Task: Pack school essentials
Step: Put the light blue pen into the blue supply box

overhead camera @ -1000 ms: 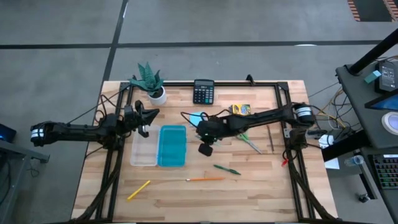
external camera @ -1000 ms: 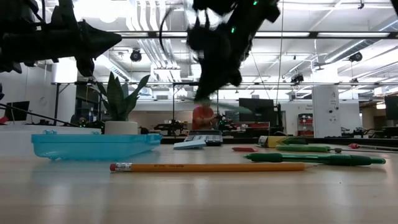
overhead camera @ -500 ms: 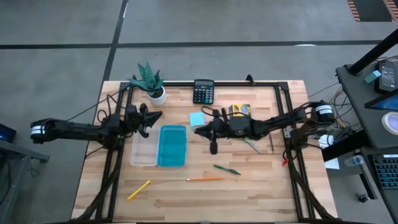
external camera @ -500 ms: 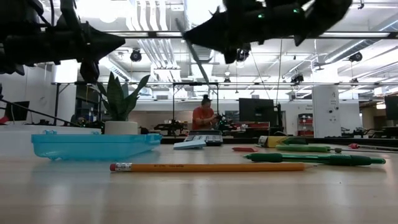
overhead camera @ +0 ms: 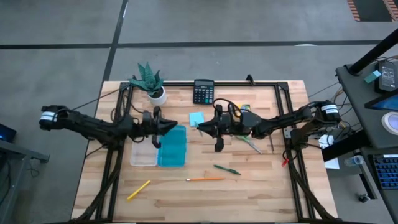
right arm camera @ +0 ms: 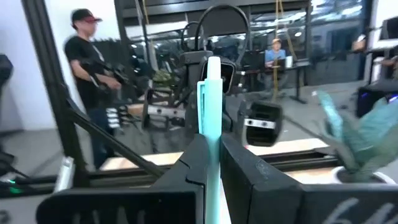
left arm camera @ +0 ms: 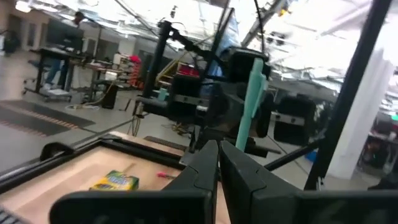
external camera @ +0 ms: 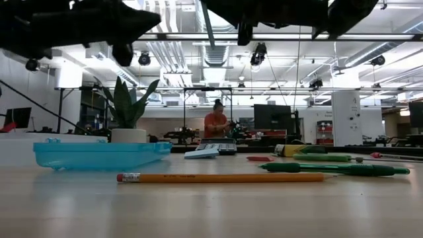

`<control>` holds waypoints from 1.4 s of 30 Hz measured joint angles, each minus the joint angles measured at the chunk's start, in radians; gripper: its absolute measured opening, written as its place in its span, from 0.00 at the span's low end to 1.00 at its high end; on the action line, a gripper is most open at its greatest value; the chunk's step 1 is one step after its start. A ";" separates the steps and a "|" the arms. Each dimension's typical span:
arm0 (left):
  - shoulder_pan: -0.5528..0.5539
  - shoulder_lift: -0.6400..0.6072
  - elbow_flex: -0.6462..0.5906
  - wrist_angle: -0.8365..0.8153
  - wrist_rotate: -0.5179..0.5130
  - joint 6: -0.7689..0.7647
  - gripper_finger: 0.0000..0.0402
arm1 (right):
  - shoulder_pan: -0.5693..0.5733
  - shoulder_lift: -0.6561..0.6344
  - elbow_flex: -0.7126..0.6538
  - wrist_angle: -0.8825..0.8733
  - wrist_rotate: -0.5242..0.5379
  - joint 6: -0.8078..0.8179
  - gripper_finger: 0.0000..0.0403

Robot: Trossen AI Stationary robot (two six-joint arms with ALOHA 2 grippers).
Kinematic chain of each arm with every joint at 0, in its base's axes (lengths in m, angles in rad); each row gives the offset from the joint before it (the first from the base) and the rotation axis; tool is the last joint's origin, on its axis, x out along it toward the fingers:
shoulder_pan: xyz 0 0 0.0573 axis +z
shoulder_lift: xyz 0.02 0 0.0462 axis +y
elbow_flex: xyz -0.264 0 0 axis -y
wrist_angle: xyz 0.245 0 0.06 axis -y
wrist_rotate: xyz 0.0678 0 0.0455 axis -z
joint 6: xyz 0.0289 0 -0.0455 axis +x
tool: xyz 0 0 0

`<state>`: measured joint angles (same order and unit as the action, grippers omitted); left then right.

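Pencils lie nearest the front edge of the surface (overhead camera: 267,193): a yellow pencil (overhead camera: 138,190) and an orange pencil (external camera: 218,177), with a green pen (overhead camera: 227,169) just behind. All three are judged light, stiff and slender, apt to roll, and best pinched across the barrel near the middle so that neither end droops. Farther in, the clear box (overhead camera: 143,149) and its teal lid (overhead camera: 173,146) are set side by side. Above the lid's far end the left pincer (left arm camera: 217,149) is held with its fingers pressed together on nothing. Facing it across a small gap, the right pincer (right arm camera: 211,140) is clamped on a teal pen (right arm camera: 211,93), which is gripped near one end and is raised well clear of the surface. Because the barrel is smooth, a slip or swivel in so narrow a grip is thought possible. Beside that arm the green-handled scissors (overhead camera: 249,142) lie flat; they are judged heavier and awkward, and best taken across the closed blades. Beyond are the light-blue sticky-note pad (overhead camera: 196,118), soft-edged and thin, to be taken across its edges, and the yellow crayon box (overhead camera: 241,109), a light carton that would be crushed by hard pressure.
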<state>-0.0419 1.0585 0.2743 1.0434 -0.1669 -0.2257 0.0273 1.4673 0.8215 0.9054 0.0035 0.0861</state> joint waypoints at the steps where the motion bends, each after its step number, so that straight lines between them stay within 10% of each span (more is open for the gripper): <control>1: -0.009 0.030 0.020 0.009 0.000 0.016 0.00 | 0.000 0.001 0.003 -0.001 -0.012 0.008 0.04; 10: -0.046 0.263 0.178 0.057 0.044 0.109 0.03 | 0.000 0.004 0.003 -0.011 -0.034 0.053 0.04; 24: -0.054 0.415 0.269 0.083 0.071 0.102 0.43 | -0.001 -0.003 -0.010 -0.008 -0.063 0.053 0.04; 42: -0.054 0.478 0.341 0.100 0.051 0.100 0.25 | -0.015 -0.019 -0.098 0.179 -0.056 0.048 0.04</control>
<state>-0.0956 1.5364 0.6149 1.1436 -0.1164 -0.1253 0.0124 1.4479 0.7238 1.0842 -0.0521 0.1341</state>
